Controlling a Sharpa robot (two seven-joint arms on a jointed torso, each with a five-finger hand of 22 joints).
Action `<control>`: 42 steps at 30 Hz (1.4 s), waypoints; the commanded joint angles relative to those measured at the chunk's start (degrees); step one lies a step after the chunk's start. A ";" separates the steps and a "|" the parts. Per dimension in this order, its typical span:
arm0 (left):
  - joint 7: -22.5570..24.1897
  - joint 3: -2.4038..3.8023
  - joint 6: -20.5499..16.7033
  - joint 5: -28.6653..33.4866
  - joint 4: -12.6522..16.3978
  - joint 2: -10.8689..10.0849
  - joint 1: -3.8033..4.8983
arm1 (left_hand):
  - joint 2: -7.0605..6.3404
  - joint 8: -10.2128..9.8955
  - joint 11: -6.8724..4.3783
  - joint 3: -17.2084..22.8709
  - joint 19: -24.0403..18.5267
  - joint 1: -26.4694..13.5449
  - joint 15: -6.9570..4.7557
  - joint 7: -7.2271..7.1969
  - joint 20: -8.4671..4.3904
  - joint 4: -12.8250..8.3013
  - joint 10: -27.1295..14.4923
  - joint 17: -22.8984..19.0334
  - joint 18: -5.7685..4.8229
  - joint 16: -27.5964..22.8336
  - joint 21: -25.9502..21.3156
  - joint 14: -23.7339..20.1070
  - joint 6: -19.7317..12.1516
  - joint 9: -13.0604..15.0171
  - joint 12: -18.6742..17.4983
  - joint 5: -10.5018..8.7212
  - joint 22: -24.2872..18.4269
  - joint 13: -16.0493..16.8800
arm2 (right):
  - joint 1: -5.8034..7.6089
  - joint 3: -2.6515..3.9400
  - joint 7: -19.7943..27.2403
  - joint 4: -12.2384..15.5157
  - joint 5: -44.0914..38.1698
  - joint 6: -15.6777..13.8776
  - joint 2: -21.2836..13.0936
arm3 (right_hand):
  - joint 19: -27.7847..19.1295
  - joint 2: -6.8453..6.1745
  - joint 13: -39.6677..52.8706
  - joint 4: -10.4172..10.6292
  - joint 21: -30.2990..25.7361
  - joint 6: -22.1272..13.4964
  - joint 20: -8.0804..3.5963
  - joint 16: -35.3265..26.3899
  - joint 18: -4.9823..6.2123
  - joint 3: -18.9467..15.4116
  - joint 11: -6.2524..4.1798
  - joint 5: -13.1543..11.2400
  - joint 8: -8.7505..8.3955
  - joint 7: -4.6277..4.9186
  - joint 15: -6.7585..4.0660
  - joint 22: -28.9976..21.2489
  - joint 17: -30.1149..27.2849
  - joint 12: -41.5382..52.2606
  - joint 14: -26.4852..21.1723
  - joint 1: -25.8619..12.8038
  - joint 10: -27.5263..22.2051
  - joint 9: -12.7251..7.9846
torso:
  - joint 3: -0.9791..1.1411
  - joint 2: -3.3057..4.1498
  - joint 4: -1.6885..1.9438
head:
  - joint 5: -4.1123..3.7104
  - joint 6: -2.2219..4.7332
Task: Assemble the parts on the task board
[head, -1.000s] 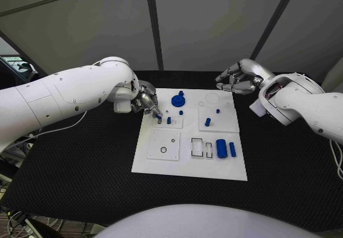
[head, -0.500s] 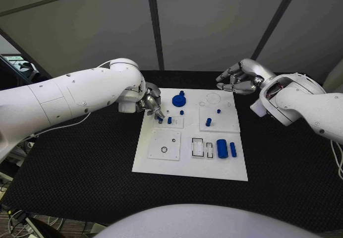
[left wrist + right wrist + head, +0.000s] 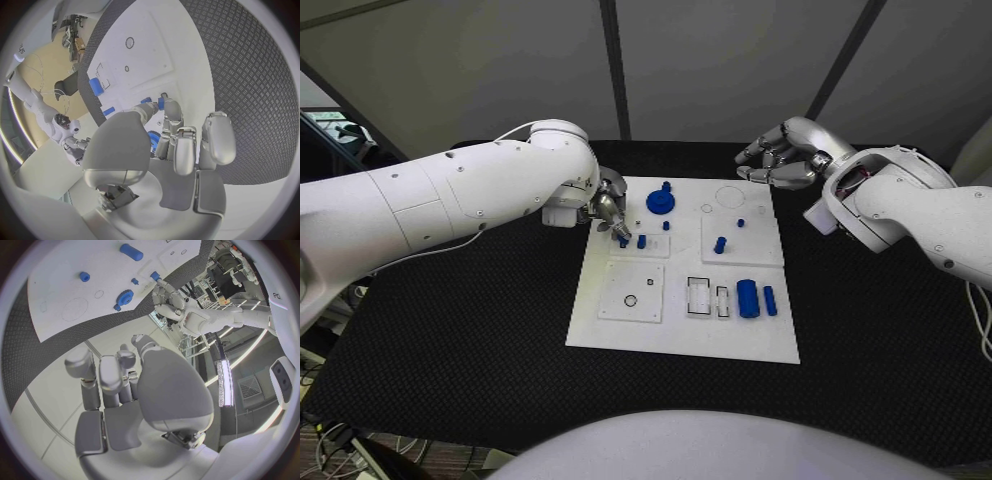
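The white board (image 3: 687,285) lies in the middle of the frame on the black tabletop (image 3: 459,310); blue pegs (image 3: 720,244) stand in its upper half, a blue gear (image 3: 659,203) sits near its top edge, and two blue cylinders (image 3: 756,299) lie at its right side; my left robot hand (image 3: 604,211) is over the board's upper left corner, pinching a small blue peg (image 3: 160,103) in its fingertips; my right robot hand (image 3: 782,160) hangs above the upper right, fingers curled in on nothing.

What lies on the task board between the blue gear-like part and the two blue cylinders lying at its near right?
In the head view, between the gear-like part and the lying cylinders, a small upright blue peg stands on the task board.
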 commanded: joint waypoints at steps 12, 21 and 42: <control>-0.61 -0.12 1.29 -2.96 -0.34 -0.01 0.03 | 0.04 0.33 -0.12 11.57 0.41 -0.22 -0.21 -0.17 -0.11 -11.68 0.48 13.64 -0.40 0.32 0.32 5.63 0.39 0.09 0.20 0.42 4.25 -0.05 | 0.09 0.04 0.29 -0.02 0.01 -0.53 0.20 | 0.29 -0.08 -0.05 -0.02 -0.17 0.29 0.07 -0.12 1.06 0.27 -0.08 0.20 -0.29 -0.01 -0.05 0.04 0.06 0.12 1.11 -0.51 -0.04 -0.05 | 0.01 -0.03 0.03 | 0.08 -0.14; -0.62 -0.12 1.36 -2.38 0.06 -0.22 0.02 | -0.01 0.35 -0.14 11.62 0.41 -0.28 -0.22 -0.20 -0.13 -11.74 0.54 13.66 -0.40 0.33 0.32 5.64 0.46 0.18 0.21 0.57 4.26 -0.01 | 0.09 0.04 0.31 -0.06 0.01 -0.48 0.26 | 0.29 -0.08 -0.05 -0.02 -0.17 0.29 0.07 -0.12 1.06 0.27 -0.08 0.20 -0.29 -0.01 -0.05 0.04 0.06 0.12 1.11 -0.51 -0.04 -0.05 | 0.04 -0.05 -0.01 | 0.08 -0.25; -0.74 -0.13 2.01 -1.19 0.51 0.10 -0.02 | -0.08 0.39 -0.16 11.68 0.44 -0.43 -0.24 -0.23 -0.16 -11.78 0.66 13.65 -0.41 0.33 0.33 5.64 0.56 0.32 0.29 0.78 4.29 0.15 | 0.09 0.04 0.37 -0.17 0.01 -0.37 0.41 | 0.29 -0.08 -0.05 -0.02 -0.17 0.29 0.07 -0.12 1.06 0.27 -0.08 0.20 -0.29 -0.01 -0.05 0.04 0.06 0.12 1.11 -0.51 -0.04 -0.05 | 0.03 -0.03 0.00 | 0.10 -0.34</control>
